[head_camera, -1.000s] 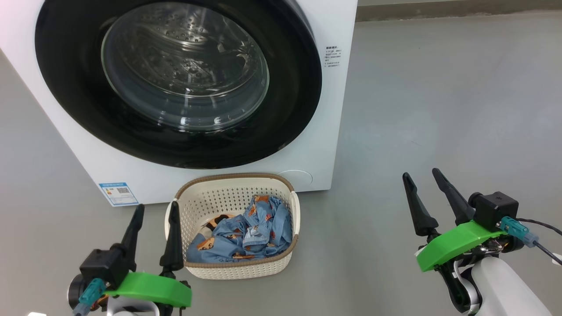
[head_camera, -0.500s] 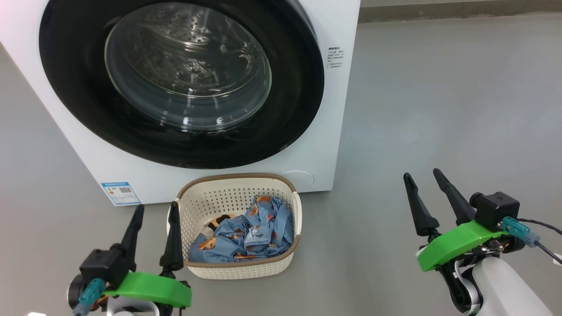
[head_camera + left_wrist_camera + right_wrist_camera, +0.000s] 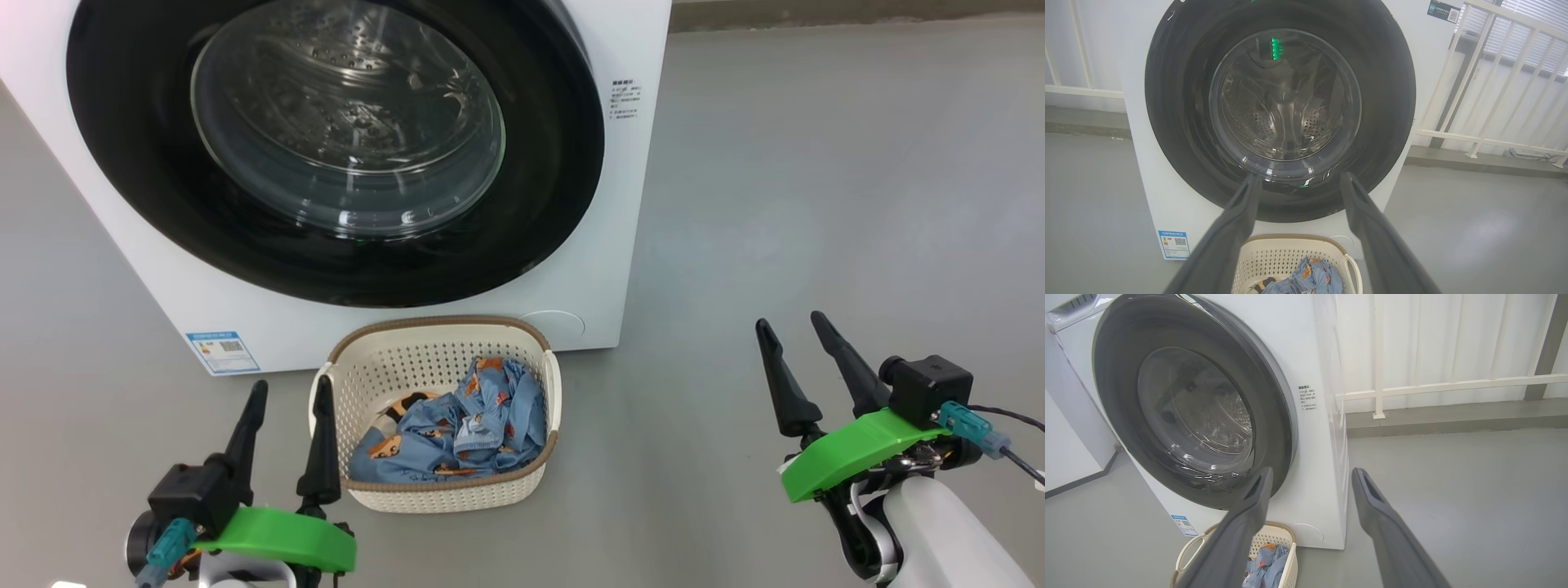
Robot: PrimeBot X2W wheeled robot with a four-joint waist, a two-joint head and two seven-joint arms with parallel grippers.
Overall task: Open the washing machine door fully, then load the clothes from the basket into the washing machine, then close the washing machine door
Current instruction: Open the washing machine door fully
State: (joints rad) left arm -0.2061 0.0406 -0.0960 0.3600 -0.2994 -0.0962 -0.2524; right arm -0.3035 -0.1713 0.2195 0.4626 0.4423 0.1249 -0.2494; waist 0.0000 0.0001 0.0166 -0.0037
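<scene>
You see the glossy round washing machine door [image 3: 335, 147] shut, soft crumpled clothes [image 3: 457, 433] in the perforated cream basket [image 3: 441, 323]; your left pincer [image 3: 291, 384] and right pincer [image 3: 790, 322] stay spread, empty.

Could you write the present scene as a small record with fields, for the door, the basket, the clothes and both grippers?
washing machine door: shut
basket: on the floor, in front of the washing machine
clothes: light blue, printed, inside the basket
left gripper: open, empty, by the basket
right gripper: open, empty, over the floor
</scene>
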